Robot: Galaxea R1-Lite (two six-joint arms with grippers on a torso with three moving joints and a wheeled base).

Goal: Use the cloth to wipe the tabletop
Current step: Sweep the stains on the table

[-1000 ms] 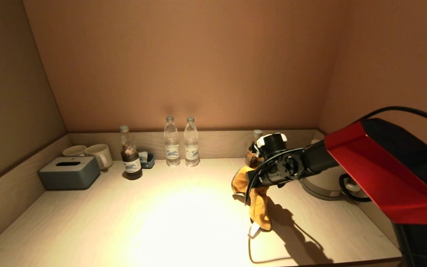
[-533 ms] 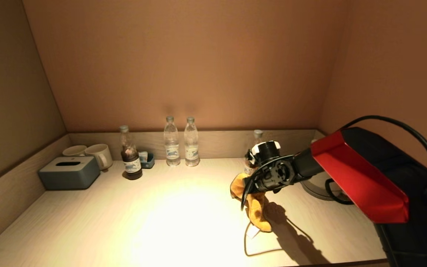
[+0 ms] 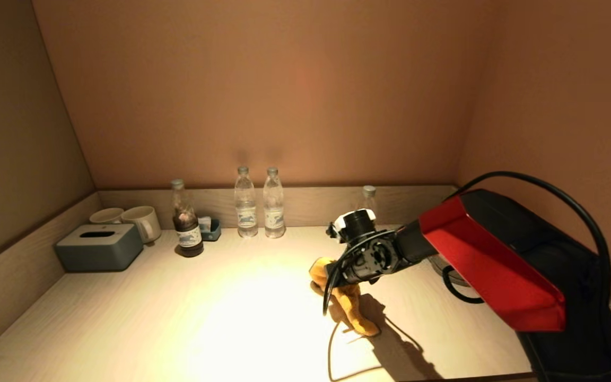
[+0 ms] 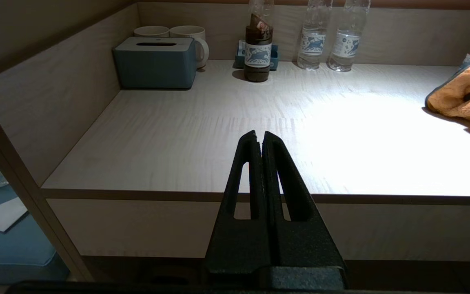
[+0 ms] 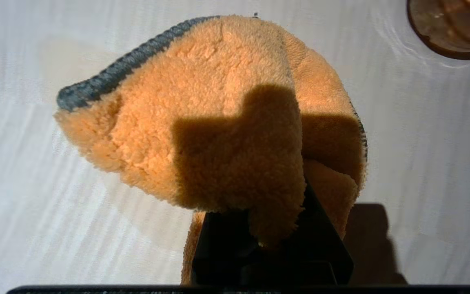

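Observation:
My right gripper [image 3: 340, 284] is shut on an orange fleece cloth [image 3: 349, 302] with a grey edge. It presses the cloth down on the pale wooden tabletop [image 3: 231, 318], right of the bright light patch. In the right wrist view the cloth [image 5: 218, 122] bunches over and hides the fingertips. The cloth also shows at the far right in the left wrist view [image 4: 459, 96]. My left gripper [image 4: 259, 136] is shut and empty, parked in front of the table's front edge, out of the head view.
Along the back wall stand a grey tissue box [image 3: 98, 246], two mugs [image 3: 142, 222], a dark bottle [image 3: 186, 225], two water bottles [image 3: 259, 202] and another bottle [image 3: 368, 199]. A kettle [image 3: 451, 270] sits behind my right arm. Walls close in left, back and right.
My right gripper has dragged the cloth leftward and lower across the tabletop, towards the middle. The left arm has not moved.

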